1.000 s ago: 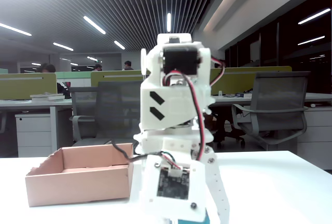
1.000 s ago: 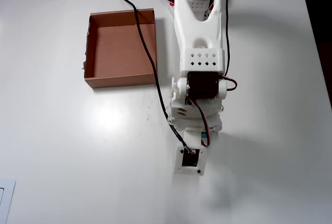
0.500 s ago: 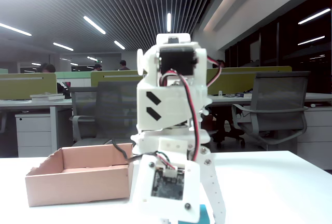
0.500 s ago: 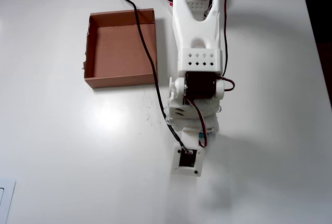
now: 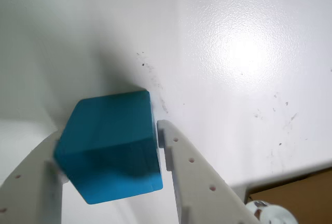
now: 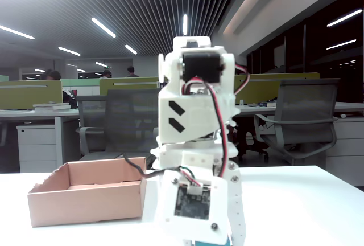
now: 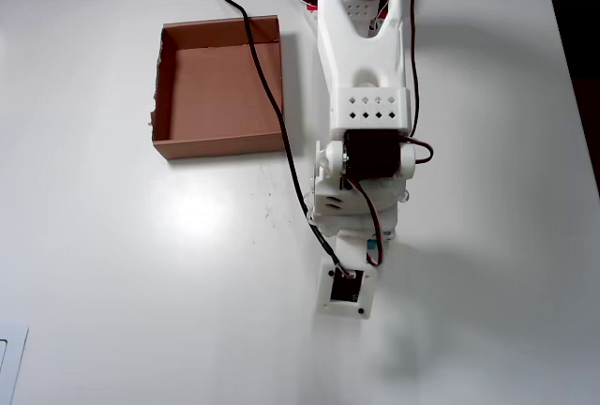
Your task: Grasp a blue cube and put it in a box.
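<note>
In the wrist view the blue cube (image 5: 109,146) sits tilted between the two white fingers of my gripper (image 5: 109,136), which is shut on it. Its shadow falls on the white table just behind it. In the overhead view only a blue sliver of the cube (image 7: 374,251) shows beside the wrist, and the fingers are hidden under the wrist camera block (image 7: 345,292). The box (image 7: 217,86), a tan cardboard tray, lies up and to the left of the gripper there. The fixed view has the box (image 6: 85,203) left of the arm, and its corner (image 5: 295,195) shows in the wrist view.
A black cable (image 7: 267,96) runs from the table's back edge across the box's right side to the wrist. The white arm (image 7: 364,77) reaches down the middle of the white table (image 7: 112,264). Office chairs and desks stand behind the table in the fixed view.
The arm swung slightly left, then back to the right in both views. The cube has stayed between the fingers. The box has not moved.
</note>
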Controlling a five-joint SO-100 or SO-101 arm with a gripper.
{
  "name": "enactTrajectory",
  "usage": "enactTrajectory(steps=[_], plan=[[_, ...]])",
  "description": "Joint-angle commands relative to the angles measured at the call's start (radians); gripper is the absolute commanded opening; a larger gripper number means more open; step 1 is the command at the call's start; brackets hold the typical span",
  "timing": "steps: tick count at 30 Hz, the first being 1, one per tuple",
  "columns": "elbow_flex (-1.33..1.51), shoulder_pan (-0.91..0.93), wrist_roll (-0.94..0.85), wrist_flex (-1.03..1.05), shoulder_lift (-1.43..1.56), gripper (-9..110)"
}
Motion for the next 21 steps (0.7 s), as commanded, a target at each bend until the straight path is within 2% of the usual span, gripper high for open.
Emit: enactTrajectory(steps=[1, 21], plan=[[-0.003, -0.009, 0.003, -0.012, 0.084, 18], [0.011, -0.012, 0.014, -0.008, 0.095, 13]])
